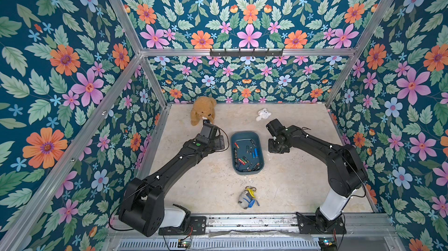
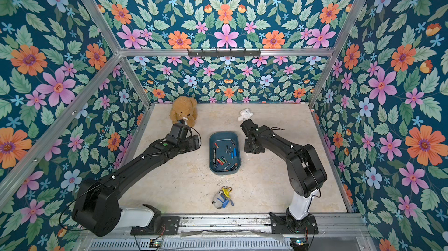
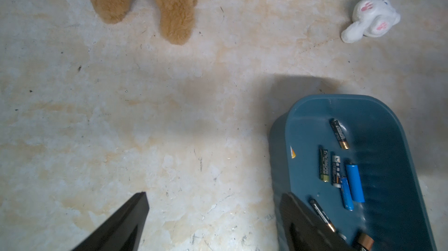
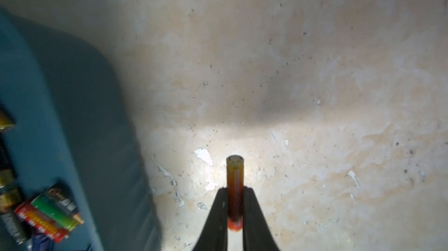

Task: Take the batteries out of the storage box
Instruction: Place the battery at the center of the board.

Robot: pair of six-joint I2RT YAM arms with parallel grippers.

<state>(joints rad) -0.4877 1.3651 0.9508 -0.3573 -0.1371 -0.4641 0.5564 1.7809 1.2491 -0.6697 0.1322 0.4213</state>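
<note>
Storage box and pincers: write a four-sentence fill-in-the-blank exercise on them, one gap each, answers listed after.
1. The right pincer grips one orange battery ____ the storage box.
2. The left pincer stands ____, holding nothing.
3. The other batteries lie ____ that box.
4. The teddy bear at the table's far edge is ____ in colour.

Missing words: outside; open; inside; brown.
</note>
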